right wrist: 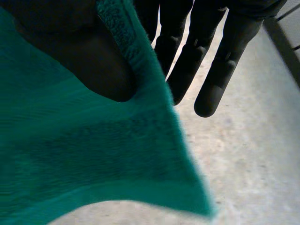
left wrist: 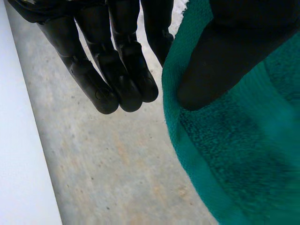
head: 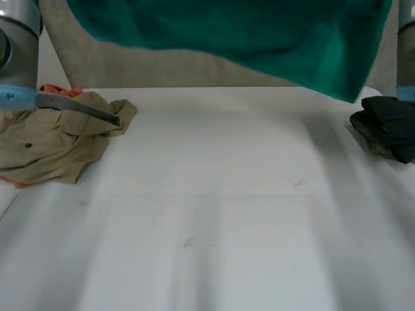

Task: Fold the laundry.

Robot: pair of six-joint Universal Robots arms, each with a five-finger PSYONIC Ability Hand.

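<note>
A green towel (head: 259, 39) hangs spread in the air above the far edge of the white table (head: 214, 214), its lower edge sagging toward the right. My left hand (left wrist: 117, 70) holds one top corner of the towel (left wrist: 234, 154): the thumb (left wrist: 220, 61) presses the cloth against a finger hidden behind it, and the other fingers stay straight beside the hem. My right hand (right wrist: 206, 65) grips the other top corner (right wrist: 93, 154) the same way, thumb (right wrist: 93, 61) on the cloth.
A crumpled beige garment (head: 58, 136) lies at the table's left, with an orange piece (head: 58, 91) under it. A dark bundle (head: 389, 126) sits at the right edge. A grey wall stands beyond the table.
</note>
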